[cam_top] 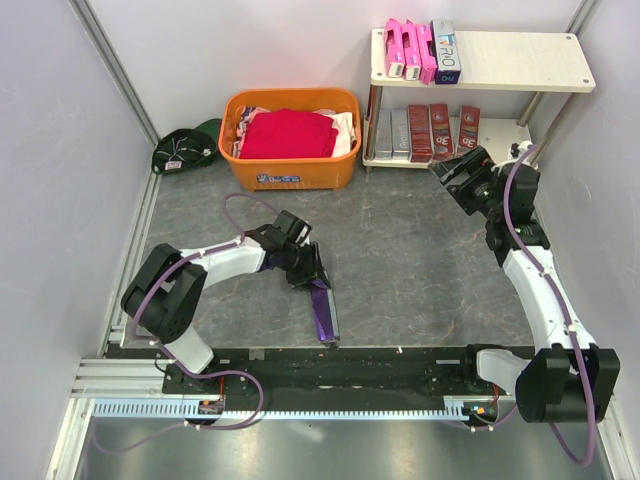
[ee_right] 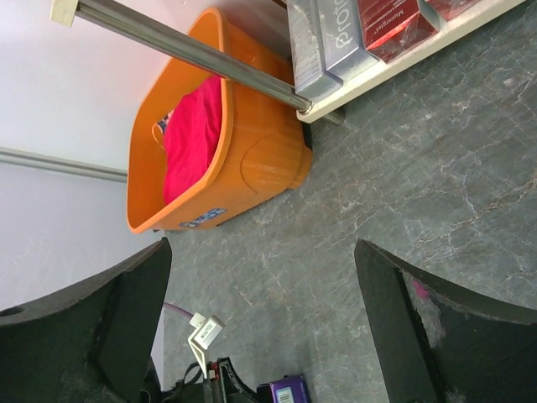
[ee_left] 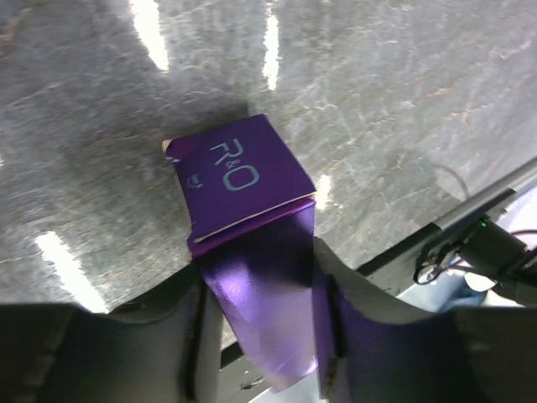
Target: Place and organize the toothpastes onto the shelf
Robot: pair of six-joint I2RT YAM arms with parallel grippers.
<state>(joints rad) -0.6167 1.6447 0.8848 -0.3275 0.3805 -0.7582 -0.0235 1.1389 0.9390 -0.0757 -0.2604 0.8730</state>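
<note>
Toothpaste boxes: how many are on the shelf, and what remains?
The shelf holds about nine: pink boxes and a dark box on top, silver boxes and red boxes below. The left gripper is closed on a purple box on the table; it must go up. The right gripper hangs open near the shelf. No other loose box shows.

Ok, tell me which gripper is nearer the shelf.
Right. The right gripper hovers open just in front of the lower tier of the shelf; the left gripper is well back from it, shut on the purple toothpaste box.
</note>
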